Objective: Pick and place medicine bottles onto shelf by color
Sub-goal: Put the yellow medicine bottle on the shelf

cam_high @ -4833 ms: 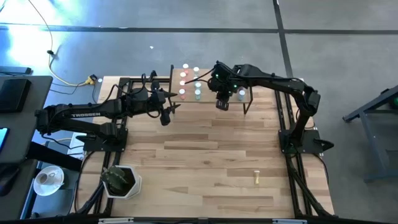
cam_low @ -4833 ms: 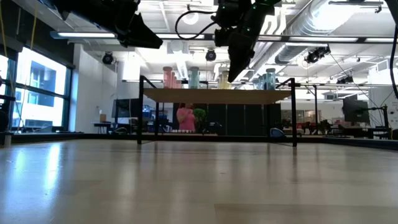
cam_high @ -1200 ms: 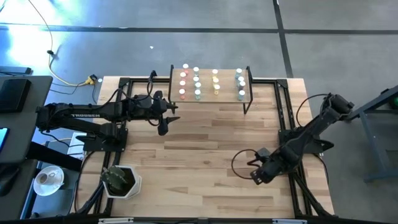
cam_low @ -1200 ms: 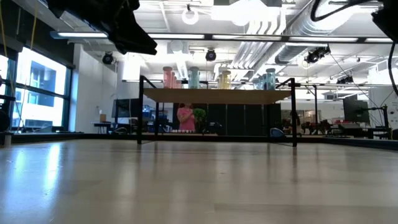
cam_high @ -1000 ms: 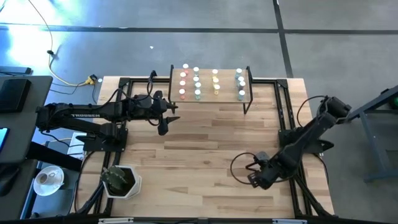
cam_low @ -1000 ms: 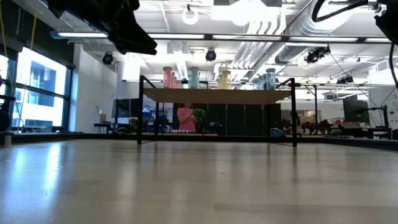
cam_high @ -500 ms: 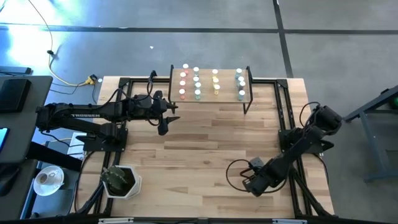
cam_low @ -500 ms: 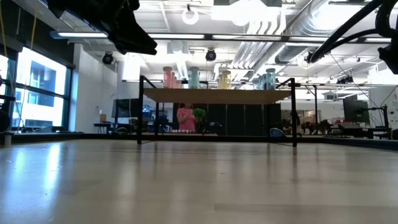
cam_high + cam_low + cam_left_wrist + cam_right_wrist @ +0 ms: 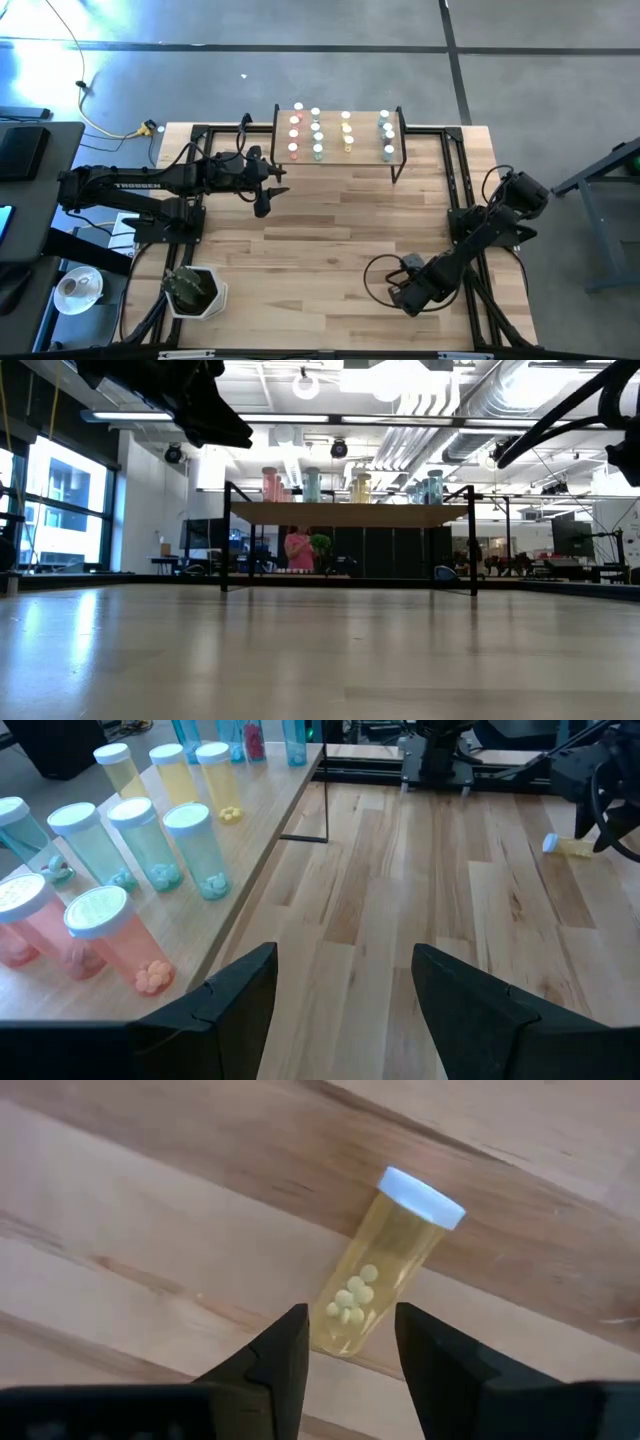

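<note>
1. Low over the table's near right part, the right gripper (image 9: 348, 1342) pointed down, its parted fingers straddling a lying yellow bottle (image 9: 383, 1260), not clenched on it.
2. Left gripper (image 9: 345, 982) hovered beside the shelf (image 9: 340, 133), jaws spread, empty.
3. Other bottles (image 9: 135, 838) stood on the shelf.

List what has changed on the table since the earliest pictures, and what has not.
The right gripper has left the shelf and swung to the table's near right, where it now hangs open over the lying yellow bottle, not gripping it. The left gripper has stayed open beside the shelf's left end. The standing bottles and the plant pot have not moved.
</note>
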Robot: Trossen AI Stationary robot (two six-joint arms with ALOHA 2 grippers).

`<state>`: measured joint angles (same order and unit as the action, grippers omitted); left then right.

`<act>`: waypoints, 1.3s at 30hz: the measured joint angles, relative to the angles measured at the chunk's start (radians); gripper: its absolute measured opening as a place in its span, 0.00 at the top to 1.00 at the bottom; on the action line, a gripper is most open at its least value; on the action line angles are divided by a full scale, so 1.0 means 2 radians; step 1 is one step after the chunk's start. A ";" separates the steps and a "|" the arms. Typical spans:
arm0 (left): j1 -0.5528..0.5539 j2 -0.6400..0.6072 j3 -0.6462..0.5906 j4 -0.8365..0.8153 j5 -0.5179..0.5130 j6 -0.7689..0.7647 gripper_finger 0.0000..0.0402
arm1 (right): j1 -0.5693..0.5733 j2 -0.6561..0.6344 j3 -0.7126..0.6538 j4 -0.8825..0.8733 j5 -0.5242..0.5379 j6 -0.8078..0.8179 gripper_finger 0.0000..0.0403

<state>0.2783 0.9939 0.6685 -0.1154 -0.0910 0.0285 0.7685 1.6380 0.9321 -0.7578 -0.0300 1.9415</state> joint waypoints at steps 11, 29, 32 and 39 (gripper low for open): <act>0.000 0.000 0.000 0.000 0.000 0.000 0.44 | 0.000 0.003 -0.023 0.038 0.026 0.046 0.65; 0.000 0.000 0.000 0.000 -0.001 0.000 0.44 | 0.000 0.002 -0.040 0.055 0.019 0.001 0.81; 0.000 0.000 0.000 0.000 0.000 0.000 0.44 | 0.000 0.002 -0.040 0.056 0.019 -0.013 0.81; 0.000 0.000 0.000 0.000 0.000 0.000 0.44 | 0.000 0.003 -0.039 0.060 0.022 -0.044 0.78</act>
<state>0.2783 0.9936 0.6689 -0.1158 -0.0910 0.0288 0.7689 1.6433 0.8544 -0.6376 0.0145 1.8536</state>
